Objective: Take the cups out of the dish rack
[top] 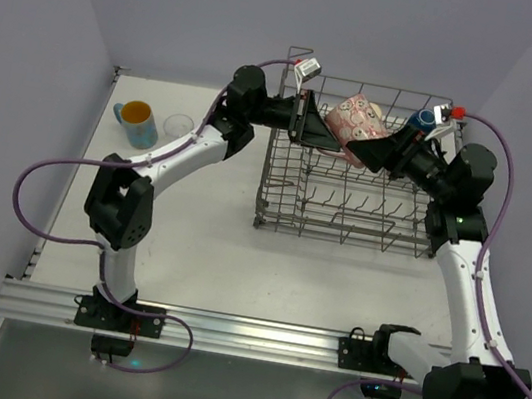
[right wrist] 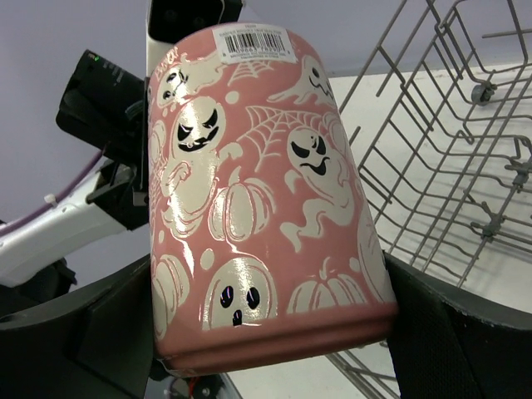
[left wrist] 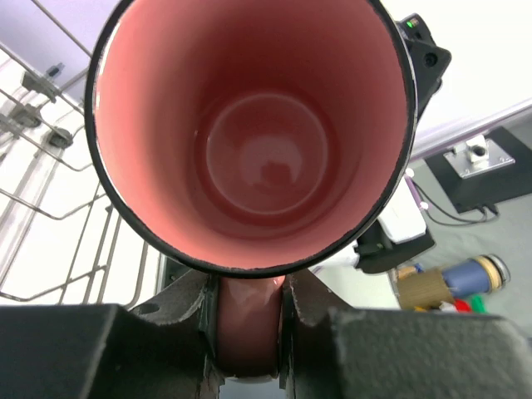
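a: two grippers on one cup. where exactly is it?

b: the pink mug (top: 354, 122) hangs on its side in the air over the back of the dish rack (top: 345, 212), touching no prongs. the light blue mug (top: 135, 120) and clear glass (top: 178, 126) stand on the table (top: 209, 241), well apart from it.

a: and the hands?

b: the right gripper (right wrist: 266, 332) is spread wide around the body near the base, a finger against each side. the left gripper (left wrist: 248, 332) is nearly closed, pinching the handle with both fingers outside the cup.

a: how will it handle?

b: i'd judge it glazed ceramic: stiff, fairly heavy for its size, glossy and so slippery, and it would chip if dropped on the wires. a handle pinch alone leaves the weight hanging far from the fingers, so it may swing.

a: the better hold?

b: around the body, or a deep, firm bite on the rim. the sticker end offers the open rim to grip.
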Controlling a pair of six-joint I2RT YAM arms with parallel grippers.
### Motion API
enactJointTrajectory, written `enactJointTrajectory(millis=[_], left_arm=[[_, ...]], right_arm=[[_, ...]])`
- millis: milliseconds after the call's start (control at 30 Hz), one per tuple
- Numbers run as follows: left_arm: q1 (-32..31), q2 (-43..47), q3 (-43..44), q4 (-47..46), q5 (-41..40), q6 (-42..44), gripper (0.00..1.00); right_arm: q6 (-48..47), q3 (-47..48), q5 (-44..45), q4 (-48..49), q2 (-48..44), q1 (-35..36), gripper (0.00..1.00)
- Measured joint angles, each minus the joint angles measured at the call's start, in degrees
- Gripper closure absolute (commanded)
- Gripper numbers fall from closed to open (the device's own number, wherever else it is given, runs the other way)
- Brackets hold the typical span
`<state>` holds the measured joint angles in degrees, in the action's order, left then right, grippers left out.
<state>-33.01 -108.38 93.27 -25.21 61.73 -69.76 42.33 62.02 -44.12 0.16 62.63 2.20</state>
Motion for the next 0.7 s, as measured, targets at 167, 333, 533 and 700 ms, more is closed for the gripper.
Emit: enactJointTrajectory(millis=[167, 333, 533, 700], left_arm=[[0.04, -0.07, 0.24, 0.85, -0.11, 0.20, 1.00], [0.04, -0.04, 0.13, 0.55, -1.07, 0.26, 1.00], [-0.24, 0.79, -2.16, -2.16, -2.91, 0.07, 1.00], [-0.37, 0.94, -3.67, -6.19, -3.32, -1.18, 1.00]], right_arm=[[-1.03, 0.02, -0.48, -0.17, 0.04, -0.07, 1.00], [-1.60, 0.02, -0.22, -0.17, -0.02, -0.07, 0.88], [-2.82, 0.02, -0.15, -0.17, -0.15, -0.07, 0.28], [-3.61, 0.02, -0.48, 0.22, -0.26, -0.07, 0.01]])
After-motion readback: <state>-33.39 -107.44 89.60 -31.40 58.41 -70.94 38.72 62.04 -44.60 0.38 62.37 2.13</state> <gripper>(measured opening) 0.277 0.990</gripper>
